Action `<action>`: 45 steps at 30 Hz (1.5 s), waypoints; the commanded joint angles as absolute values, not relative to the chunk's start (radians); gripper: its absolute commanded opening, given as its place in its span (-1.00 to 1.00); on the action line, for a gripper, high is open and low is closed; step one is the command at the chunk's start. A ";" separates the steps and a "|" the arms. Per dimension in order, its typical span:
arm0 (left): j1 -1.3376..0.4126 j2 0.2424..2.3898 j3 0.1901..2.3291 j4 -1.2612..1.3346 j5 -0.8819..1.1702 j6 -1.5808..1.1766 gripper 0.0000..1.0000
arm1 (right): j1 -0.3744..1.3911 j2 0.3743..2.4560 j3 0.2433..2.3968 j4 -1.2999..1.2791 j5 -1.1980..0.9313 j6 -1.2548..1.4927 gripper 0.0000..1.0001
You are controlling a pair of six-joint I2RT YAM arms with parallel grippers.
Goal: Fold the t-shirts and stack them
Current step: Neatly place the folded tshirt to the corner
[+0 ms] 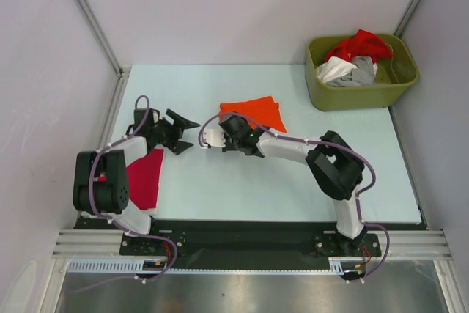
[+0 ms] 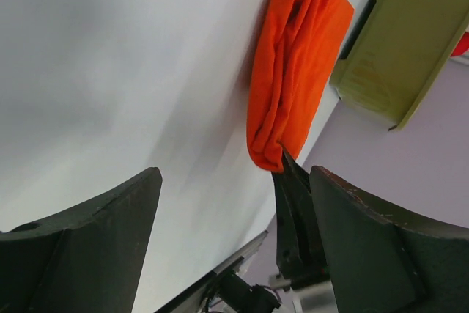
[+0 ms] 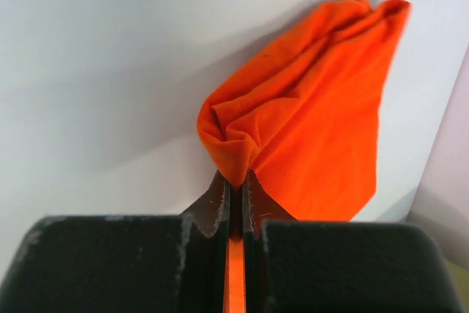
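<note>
1. Counter (image 1: 242,188): pale surface, robot arms mounted at its near edge.
2. Magenta-red t-shirt (image 1: 144,179): lies flat at near left, partly hidden under the left arm.
3. Left pincer (image 1: 178,131) (image 2: 234,174): hovers just beyond the magenta-red t-shirt, left of centre. Its jaws are spread wide and hold nothing.
4. Right pincer (image 1: 234,124) (image 3: 236,181): reaches in from the right to mid-counter. Its jaws are pressed together on the near-left corner of the orange t-shirt, with cloth showing between the fingers.
5. Orange t-shirt (image 1: 253,113) (image 2: 293,86) (image 3: 308,137): folded, at mid-counter just beyond the right pincer. The pinched corner is bunched into wrinkles; the rest spreads away toward the far right.
6. Olive-green plastic bin (image 1: 359,93) (image 2: 403,49): stands at the far right corner, well apart from the orange t-shirt.
7. Bin contents, heaped and crumpled: a red t-shirt (image 1: 359,45) on top toward the far side, a white t-shirt (image 1: 337,70) at near left, and a grey t-shirt (image 1: 360,72) beside the white one.
</note>
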State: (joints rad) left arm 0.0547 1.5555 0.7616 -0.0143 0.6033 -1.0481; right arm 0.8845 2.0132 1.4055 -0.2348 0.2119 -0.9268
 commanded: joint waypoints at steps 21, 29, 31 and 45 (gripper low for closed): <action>-0.218 1.913 0.939 0.348 0.476 -1.427 0.86 | 0.811 1.787 1.319 -0.267 0.014 -0.805 -1.00; -0.242 2.035 1.054 0.360 0.468 -1.459 0.86 | 0.807 1.758 1.309 -0.273 0.009 -0.795 -1.00; -0.250 2.065 1.075 0.357 0.463 -1.468 0.84 | 0.804 1.750 1.305 -0.272 -0.018 -0.787 -1.00; -0.268 2.152 1.146 0.376 0.454 -1.450 -0.06 | 0.818 1.703 1.246 -0.262 -0.031 -0.744 -1.00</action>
State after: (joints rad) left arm -0.2611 2.1281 1.1263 0.3500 0.4797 -1.4666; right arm 0.8059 1.7721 1.2659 -0.2779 -0.0151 -0.7765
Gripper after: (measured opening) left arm 0.499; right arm 0.043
